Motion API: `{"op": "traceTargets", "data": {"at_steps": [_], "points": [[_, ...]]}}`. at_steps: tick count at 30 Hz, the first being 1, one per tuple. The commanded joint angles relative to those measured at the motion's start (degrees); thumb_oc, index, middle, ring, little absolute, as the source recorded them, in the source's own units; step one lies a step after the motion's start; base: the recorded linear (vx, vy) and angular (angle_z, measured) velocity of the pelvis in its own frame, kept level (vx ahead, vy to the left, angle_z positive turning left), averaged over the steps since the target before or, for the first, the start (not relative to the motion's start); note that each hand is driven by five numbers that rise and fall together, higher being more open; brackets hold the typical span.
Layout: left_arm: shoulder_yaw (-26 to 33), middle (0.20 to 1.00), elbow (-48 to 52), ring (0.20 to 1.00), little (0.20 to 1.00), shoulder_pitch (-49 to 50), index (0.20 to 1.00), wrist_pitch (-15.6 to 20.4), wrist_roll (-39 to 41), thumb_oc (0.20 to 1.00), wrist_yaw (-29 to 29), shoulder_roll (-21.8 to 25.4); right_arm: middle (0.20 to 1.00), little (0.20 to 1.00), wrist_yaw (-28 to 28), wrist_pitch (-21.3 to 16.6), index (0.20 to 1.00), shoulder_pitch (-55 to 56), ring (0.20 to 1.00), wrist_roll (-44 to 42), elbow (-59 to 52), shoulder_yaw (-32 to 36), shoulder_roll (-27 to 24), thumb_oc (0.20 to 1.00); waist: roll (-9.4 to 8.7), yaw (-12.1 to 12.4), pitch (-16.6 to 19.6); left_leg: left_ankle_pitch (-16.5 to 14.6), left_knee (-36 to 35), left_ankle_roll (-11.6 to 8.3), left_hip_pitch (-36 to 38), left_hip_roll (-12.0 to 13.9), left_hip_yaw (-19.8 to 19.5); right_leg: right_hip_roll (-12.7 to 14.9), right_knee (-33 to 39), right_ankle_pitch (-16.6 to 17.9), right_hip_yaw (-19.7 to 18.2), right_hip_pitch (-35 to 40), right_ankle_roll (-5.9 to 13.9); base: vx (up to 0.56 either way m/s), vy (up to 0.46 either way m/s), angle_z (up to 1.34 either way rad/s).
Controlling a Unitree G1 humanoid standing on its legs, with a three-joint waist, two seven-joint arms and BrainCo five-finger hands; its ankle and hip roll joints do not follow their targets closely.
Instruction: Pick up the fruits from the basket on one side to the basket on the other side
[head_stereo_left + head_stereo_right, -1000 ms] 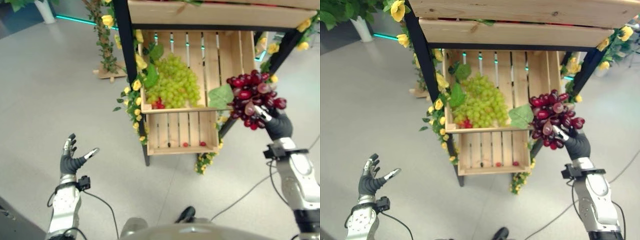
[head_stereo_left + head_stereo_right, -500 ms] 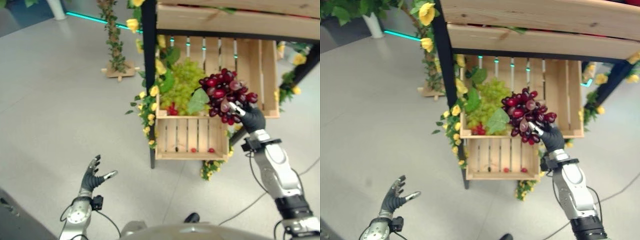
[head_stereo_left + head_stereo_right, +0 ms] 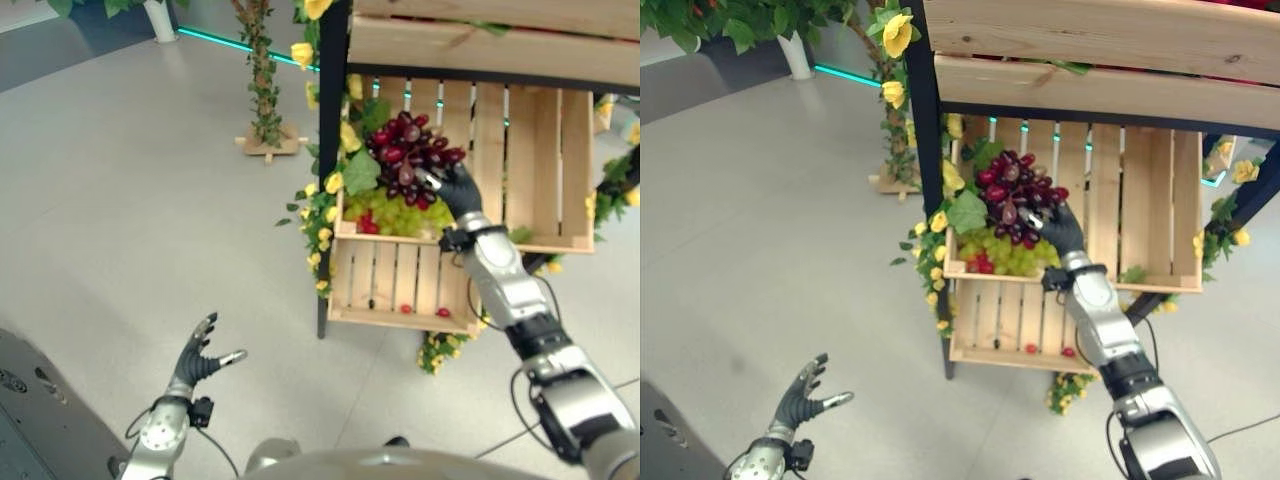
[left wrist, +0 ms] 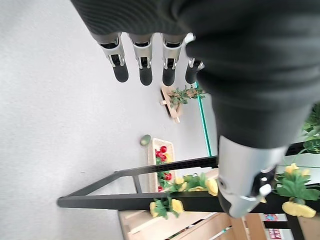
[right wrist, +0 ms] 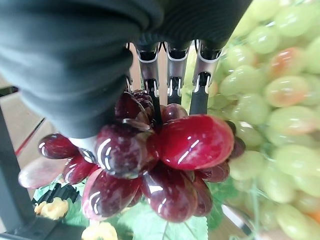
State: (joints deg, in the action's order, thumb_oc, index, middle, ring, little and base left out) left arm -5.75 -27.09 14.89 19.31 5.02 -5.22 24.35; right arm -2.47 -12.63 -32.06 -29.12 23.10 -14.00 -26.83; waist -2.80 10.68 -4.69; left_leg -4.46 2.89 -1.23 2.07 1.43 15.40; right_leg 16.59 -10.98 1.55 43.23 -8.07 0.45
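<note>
Red grapes over the left of the crate

Your right hand grasps the red grape bunch above the green grapes in the wooden crate; your left hand hangs released.

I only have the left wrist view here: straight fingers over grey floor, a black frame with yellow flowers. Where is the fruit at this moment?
Observer: The right robot hand is closed on a bunch of red grapes.
Operator: Where is that bunch?
Observer: It is at the left end of the wooden crate, above the green grapes lying there; I cannot tell if they touch.
Operator: And my left robot hand?
Observer: The left robot hand is open and holds nothing, high over the floor, well left of the stand.
</note>
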Motion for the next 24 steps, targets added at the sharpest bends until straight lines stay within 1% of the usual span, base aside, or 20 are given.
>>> {"op": "traceTargets", "data": {"at_steps": [1,3,4,5,7,8,14,16,17,18,20,21,24], "points": [[-2.44,1.0,3.35,1.0,1.0,-1.96,1.0,3.71,-1.35,1.0,-2.06,3.57,0.2,0.2,-4.48,-4.88,0.2,-10.74,0.2,0.7,2.32,1.89,-1.1,0.2,-2.45,2.52,0.15,-2.89,-0.39,0.56,-0.41,-1.97,0.48,2.09,2.78,2.61,0.79,1.95,7.86,-0.01,-0.014,0.06],[-2.81,1.0,3.25,1.0,1.0,-2.23,1.0,3.8,-1.25,1.0,-2.4,3.7,0.2,0.2,-5.53,-5.13,0.2,-12.57,0.2,0.48,4.23,1.97,-1.52,0.2,-2.36,2.61,0.07,-2.74,-0.46,0.48,-0.56,-1.97,0.34,2.09,2.85,2.61,0.95,1.9,7.83,-0.01,-0.014,0.07],[-3.44,1.0,2.55,1.0,1.0,-2.52,1.0,3.91,-1.03,1.0,-3.09,3.85,0.2,0.2,-7.09,-5.41,0.2,-15.47,0.2,0.0,7.38,2.45,-2.29,0.2,-2.3,2.85,0.03,-2.4,-0.71,0.34,-0.74,-2.02,0.01,2.1,3.01,2.7,1.2,1.95,7.86,-0.01,-0.01,0.05],[-3.44,1.0,2.52,1.0,1.0,-2.58,1.0,3.92,-1.03,1.0,-3.1,3.83,0.2,0.2,-7.07,-5.45,0.2,-15.56,0.2,-0.02,7.46,2.42,-2.31,0.2,-2.28,2.84,-0.01,-2.39,-0.72,0.34,-0.74,-2.02,0.0,2.1,3.01,2.7,1.21,1.96,7.86,-0.01,-0.016,0.08],[-4.26,1.0,2.33,1.0,1.0,-3.07,1.0,4.01,-0.64,1.0,-3.92,4.12,0.2,0.2,-9.87,-5.68,0.2,-18.76,0.2,-0.97,11.57,3.8,-3.69,0.2,-2.12,3.08,0.15,-2.04,-1.04,0.17,-0.97,-2.01,-0.47,2.23,3.13,2.8,1.86,2.14,7.99,-0.01,-0.01,0.11],[-4.5,1.0,2.13,1.0,1.0,-3.34,1.0,4.09,-0.37,1.0,-4.21,4.23,0.2,0.2,-10.39,-5.81,0.2,-19.91,0.2,-0.82,13.16,3.85,-4.58,0.2,-2.19,3.23,0.14,-1.93,-1.18,0.1,-1.03,-2.0,-0.65,2.32,3.14,2.83,2.26,2.19,8.06,-0.01,-0.001,0.16],[-5.48,1.0,1.94,1.0,1.0,-4.17,1.0,4.21,-0.61,1.0,-5.31,4.84,0.2,0.2,-12.79,-5.34,0.2,-24.8,0.2,-0.31,22.12,3.98,-9.87,0.2,-2.37,3.63,0.19,-1.66,-1.51,-0.02,-1.19,-2.24,-1.92,2.38,3.22,3.18,3.42,2.93,8.57,0.01,0.004,0.15],[-5.53,1.0,2.09,1.0,1.0,-4.16,1.0,4.17,-0.64,1.0,-5.33,4.86,0.2,0.2,-12.96,-5.21,0.2,-25.46,0.2,-0.31,23.7,3.87,-10.65,0.2,-2.41,3.69,0.18,-1.66,-1.44,-0.04,-1.25,-2.26,-2.05,2.39,3.26,3.26,3.57,3.02,8.64,0.01,0.005,0.17],[-5.52,1.0,2.27,1.0,1.0,-4.34,1.0,4.24,-0.65,1.0,-5.46,5.2,0.2,0.2,-13.54,-4.81,0.2,-26.91,0.2,-0.09,26.96,3.6,-12.5,0.2,-2.45,3.74,0.15,-1.61,-1.37,-0.06,-1.4,-2.35,-2.39,2.44,3.25,3.38,3.73,2.97,8.74,0.0,0.006,0.14],[-5.52,1.0,2.26,1.0,1.0,-4.38,1.0,4.24,-0.65,1.0,-5.47,5.17,0.2,0.2,-13.51,-4.85,0.2,-26.99,0.2,-0.12,27.05,3.55,-12.52,0.2,-2.42,3.73,0.12,-1.61,-1.36,-0.06,-1.4,-2.35,-2.4,2.44,3.25,3.38,3.74,2.97,8.74,0.01,0.006,0.14],[-5.43,1.0,1.95,1.0,1.0,-4.45,1.0,4.24,-0.57,1.0,-5.63,5.26,0.2,0.2,-14.35,-4.22,0.2,-27.34,0.2,-0.16,30.77,3.85,-14.19,0.2,-2.57,3.94,0.1,-1.51,-1.39,-0.12,-1.56,-2.37,-2.9,2.39,3.28,3.34,3.97,3.16,8.82,0.01,0.009,0.1],[-5.48,1.0,1.95,1.0,1.0,-4.5,1.0,4.25,-0.56,1.0,-5.64,5.28,0.2,0.2,-14.27,-4.29,0.2,-27.45,0.2,-0.25,30.95,3.82,-14.25,0.2,-2.57,3.96,0.08,-1.5,-1.39,-0.13,-1.56,-2.37,-2.93,2.39,3.27,3.33,4.0,3.18,8.83,0.01,0.012,0.07],[-5.14,1.0,1.81,1.0,1.0,-4.77,1.0,4.1,-0.48,1.0,-5.84,5.38,0.2,0.2,-14.67,-4.45,0.2,-26.91,0.2,-0.8,31.66,4.48,-16.55,0.2,-2.72,3.95,-0.17,-1.6,-1.37,-0.02,-1.57,-2.38,-3.41,2.59,2.81,3.44,4.25,3.14,9.05,0.01,0.015,0.05]]}}
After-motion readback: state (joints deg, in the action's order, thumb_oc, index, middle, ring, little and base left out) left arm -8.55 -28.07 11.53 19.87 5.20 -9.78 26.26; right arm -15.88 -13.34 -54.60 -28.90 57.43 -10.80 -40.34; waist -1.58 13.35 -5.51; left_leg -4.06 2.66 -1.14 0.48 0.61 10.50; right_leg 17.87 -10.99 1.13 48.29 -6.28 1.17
